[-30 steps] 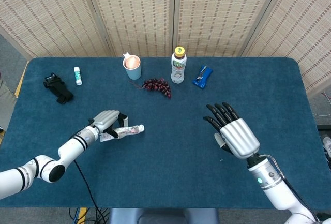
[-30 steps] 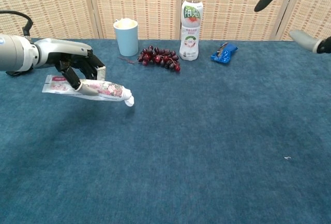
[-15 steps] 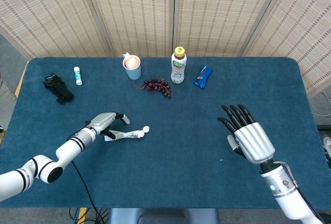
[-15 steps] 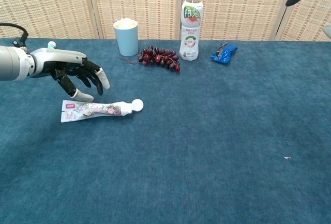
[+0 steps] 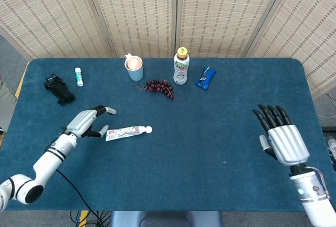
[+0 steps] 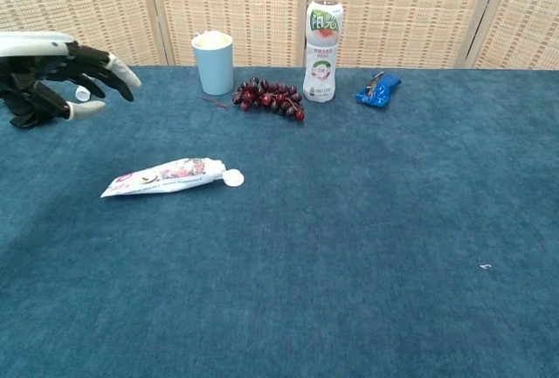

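Observation:
A white tube with a flowered label and a round white cap lies flat on the blue table, cap end to the right. My left hand hovers just left of the tube with its fingers spread, holding nothing and clear of the tube. My right hand is raised over the table's right side, fingers apart and empty; the chest view does not show it.
Along the far side stand a light blue cup, a bunch of dark grapes, a yellow-capped drink bottle and a blue packet. At far left lie a black object and a small white stick.
My left hand let go of the tube, which now lies on the table, and drew back left and up. My right hand moved to the right and nearer the table's front edge.

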Controlling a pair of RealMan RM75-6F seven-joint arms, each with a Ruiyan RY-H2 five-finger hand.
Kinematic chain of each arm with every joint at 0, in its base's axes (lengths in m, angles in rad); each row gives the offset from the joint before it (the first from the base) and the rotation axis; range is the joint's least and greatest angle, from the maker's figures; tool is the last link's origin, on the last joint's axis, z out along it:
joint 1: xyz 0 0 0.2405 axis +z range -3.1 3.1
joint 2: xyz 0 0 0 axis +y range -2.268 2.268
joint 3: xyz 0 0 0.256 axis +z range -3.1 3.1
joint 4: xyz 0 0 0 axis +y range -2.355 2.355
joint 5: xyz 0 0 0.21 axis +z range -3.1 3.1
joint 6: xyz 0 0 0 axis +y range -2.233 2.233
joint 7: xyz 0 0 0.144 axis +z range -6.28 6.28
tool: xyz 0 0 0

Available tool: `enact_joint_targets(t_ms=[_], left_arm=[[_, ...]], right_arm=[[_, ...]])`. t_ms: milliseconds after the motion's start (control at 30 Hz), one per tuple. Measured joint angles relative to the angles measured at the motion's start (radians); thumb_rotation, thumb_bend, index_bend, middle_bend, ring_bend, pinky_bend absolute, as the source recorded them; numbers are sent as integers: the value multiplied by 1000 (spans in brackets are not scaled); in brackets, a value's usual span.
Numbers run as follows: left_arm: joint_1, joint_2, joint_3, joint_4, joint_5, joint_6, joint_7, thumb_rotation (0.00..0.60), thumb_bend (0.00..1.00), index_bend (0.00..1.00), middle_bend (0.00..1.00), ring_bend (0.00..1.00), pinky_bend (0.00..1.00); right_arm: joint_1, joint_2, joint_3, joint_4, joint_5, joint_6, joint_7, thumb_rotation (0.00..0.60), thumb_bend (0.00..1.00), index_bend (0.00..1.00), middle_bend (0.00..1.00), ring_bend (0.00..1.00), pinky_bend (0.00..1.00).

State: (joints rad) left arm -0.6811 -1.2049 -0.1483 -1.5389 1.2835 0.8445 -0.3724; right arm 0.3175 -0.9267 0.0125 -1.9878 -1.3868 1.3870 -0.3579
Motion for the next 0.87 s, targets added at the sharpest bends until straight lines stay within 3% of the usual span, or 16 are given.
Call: enact_joint_targets(t_ms=[433, 633, 867], left_arm=[[369, 2, 121, -113, 12, 579, 426, 600, 404, 263, 252, 132, 131], [491, -5, 165, -141, 42, 710, 497, 600, 403, 272, 252, 132, 130], [534, -12, 174, -175, 83, 738, 527, 600, 403, 277, 252, 138, 131]], right_arm=[[-109, -12, -27, 98, 52, 24, 117, 600, 459, 89, 58, 0, 0], [-154, -29, -39, 139, 16, 57, 143, 600, 460, 90, 58, 0, 0], [-174, -53, -44, 160, -69, 90, 149, 600, 460, 89, 58, 0, 0]])
